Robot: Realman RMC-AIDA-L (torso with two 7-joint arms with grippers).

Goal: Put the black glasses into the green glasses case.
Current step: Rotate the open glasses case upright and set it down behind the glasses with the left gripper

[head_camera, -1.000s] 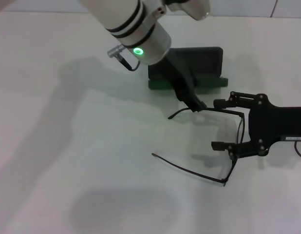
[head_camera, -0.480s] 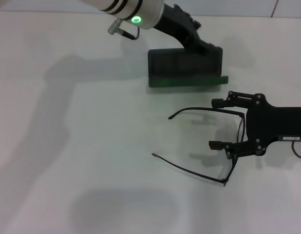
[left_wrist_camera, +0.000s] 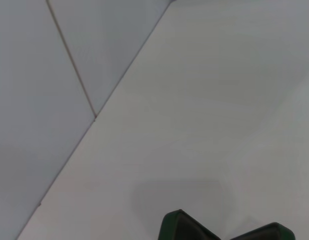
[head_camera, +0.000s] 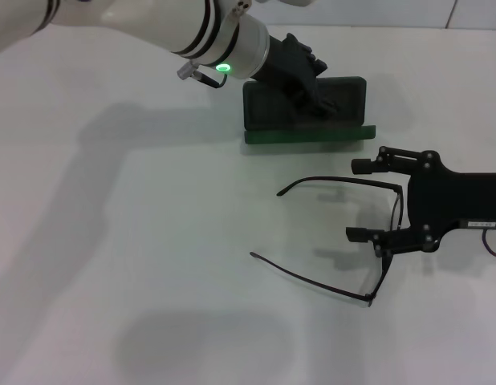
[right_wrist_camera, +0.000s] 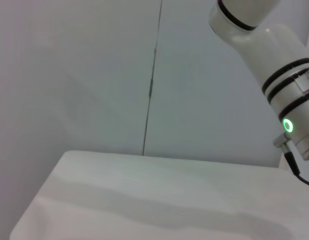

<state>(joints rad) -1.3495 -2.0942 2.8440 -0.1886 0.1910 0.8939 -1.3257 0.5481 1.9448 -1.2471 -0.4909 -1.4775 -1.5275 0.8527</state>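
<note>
Main risk: the black glasses [head_camera: 368, 241] are being approached with both temple arms unfolded, so they are likely to be wider than the case opening unless folded or angled in. One thin wire arm could be bent or snagged on the case rim if they are being lifted by the front frame alone. Slip is also likely, since there is little to grip on the frame.

Right gripper [head_camera: 360, 200], coming in from 3 o'clock, is being held wide open with nothing in it; its fingers are straddling the front of the frame, well above it rather than touching.

Left gripper [head_camera: 312, 92] is being held at the green glasses case [head_camera: 308, 120], at 12 o'clock from the glasses; it is open. If the case is being steadied by it, any nudge could shift it.

Glasses: thin black wire, clear lenses, lying flat on the white table [head_camera: 152, 241], arms pointing to 9 o'clock.

Case: open, lid standing upright, dark lining, well apart from the glasses
</note>
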